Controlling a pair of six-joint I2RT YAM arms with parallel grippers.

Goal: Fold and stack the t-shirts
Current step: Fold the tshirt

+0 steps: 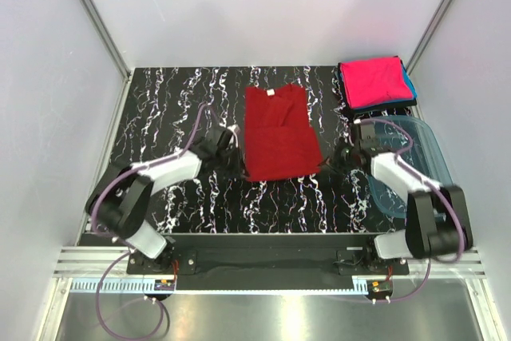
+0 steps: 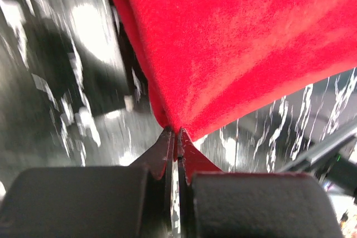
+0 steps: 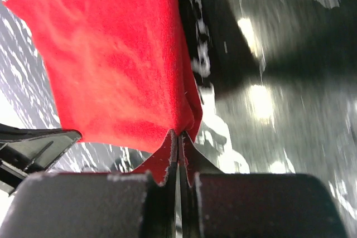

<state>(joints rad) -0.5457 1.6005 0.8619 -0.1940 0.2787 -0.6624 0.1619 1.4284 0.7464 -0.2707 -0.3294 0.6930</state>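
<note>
While the dark red cotton t-shirt (image 1: 275, 133) lies lengthways at the centre of the black, white-veined marble-pattern table (image 1: 160, 101), with its white neck label toward 12 o'clock, the left gripper (image 1: 231, 153) is closed on its hem corner at about 7 o'clock and the right gripper (image 1: 334, 159) is closed on the corner at about 5 o'clock. This looks like the start of a crosswise fold. The next move probably calls for both arms to lift the hem evenly and carry it toward 12 o'clock, keeping the cloth taut so that the edges meet squarely. At roughly 1 o'clock on the table a bright pink folded t-shirt (image 1: 371, 81) rests on a teal-blue t-shirt (image 1: 409, 84), the stack this one should join. A translucent blue plastic tub (image 1: 427, 157) stands at 3 o'clock. Only the overhead view shows the stack, the tub and the shirt's whole outline. Only the wrist views show the grips themselves, with red fabric bunched and drawn in between each pair of shut jaws and the table blurred behind.
</note>
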